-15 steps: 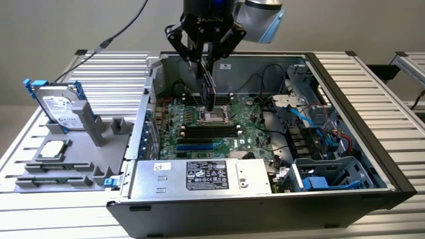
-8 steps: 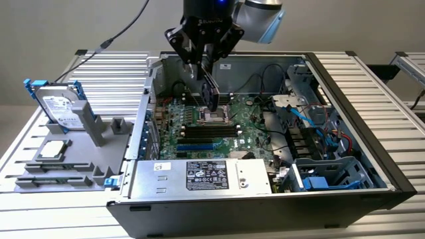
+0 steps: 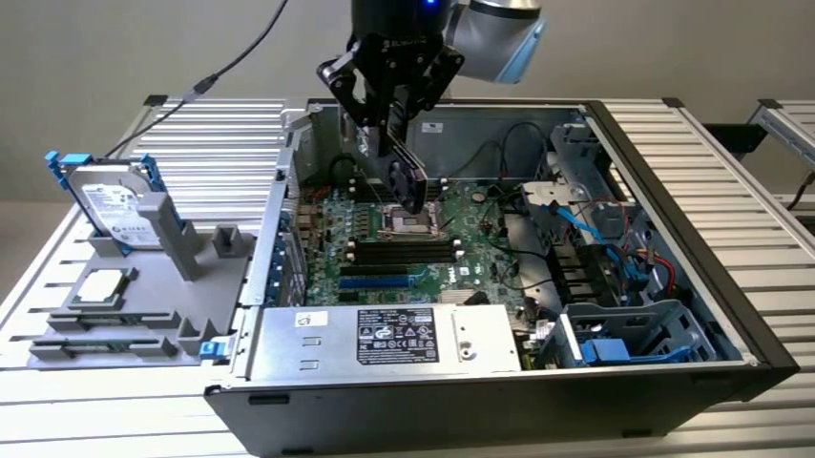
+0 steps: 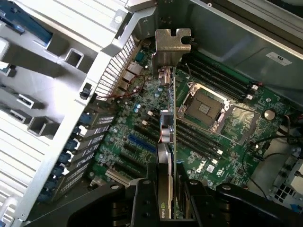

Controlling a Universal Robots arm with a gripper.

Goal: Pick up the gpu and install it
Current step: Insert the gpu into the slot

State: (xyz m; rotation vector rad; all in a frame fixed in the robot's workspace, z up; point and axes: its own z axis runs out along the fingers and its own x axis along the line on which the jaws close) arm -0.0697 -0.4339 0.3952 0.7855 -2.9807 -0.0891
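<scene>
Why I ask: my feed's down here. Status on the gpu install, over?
Gripper shut on the gpu. Card held above the motherboard, not seated. No obstruction seen under it.

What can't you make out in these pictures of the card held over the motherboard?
Exterior view: the hand covers the upper end of the gpu.
Wrist view: the gpu is edge-on, so neither face shows, and it hides the motherboard strip behind it.
Exterior view: print on the power supply label is too small to read.
Exterior view: the top edge cuts off the arm.
</scene>
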